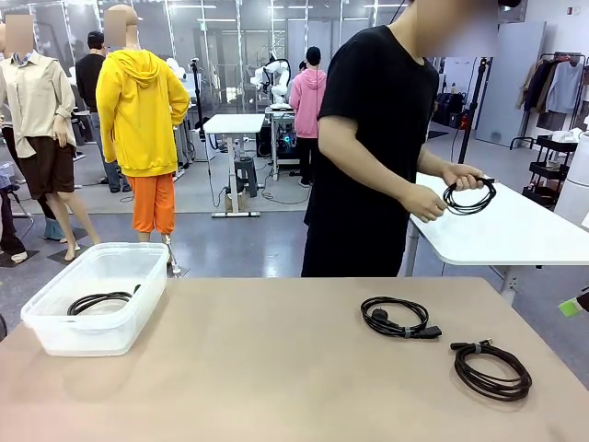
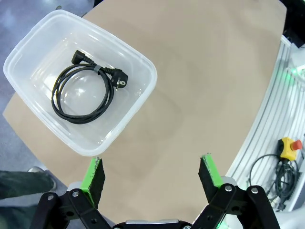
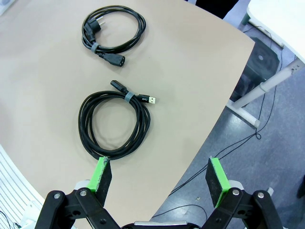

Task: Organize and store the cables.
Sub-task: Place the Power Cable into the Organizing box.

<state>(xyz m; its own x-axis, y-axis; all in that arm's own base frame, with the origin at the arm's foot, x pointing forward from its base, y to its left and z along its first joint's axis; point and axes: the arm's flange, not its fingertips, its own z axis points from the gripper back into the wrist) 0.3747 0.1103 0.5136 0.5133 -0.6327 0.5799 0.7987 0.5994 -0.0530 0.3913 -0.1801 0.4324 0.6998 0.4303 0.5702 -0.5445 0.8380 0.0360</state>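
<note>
Two coiled black cables lie on the tan table at the right: one with a chunky plug [image 1: 398,318] [image 3: 112,29] and, nearer the edge, one with a grey tie [image 1: 492,369] [image 3: 114,123]. A third coil [image 1: 98,301] [image 2: 85,88] rests in the clear plastic bin [image 1: 55,296] [image 2: 138,102] at the left. The person behind the table holds another coil [image 1: 469,195] in both hands. My left gripper [image 2: 152,176] hovers open above the table beside the bin. My right gripper [image 3: 159,177] hangs open over the table's edge, just past the tied coil.
A white table [image 1: 515,230] stands behind at the right, beside the person. In the right wrist view the floor with loose wires [image 3: 248,143] lies beyond the table's curved edge. A red stop button [image 2: 289,147] sits off the table near the left arm.
</note>
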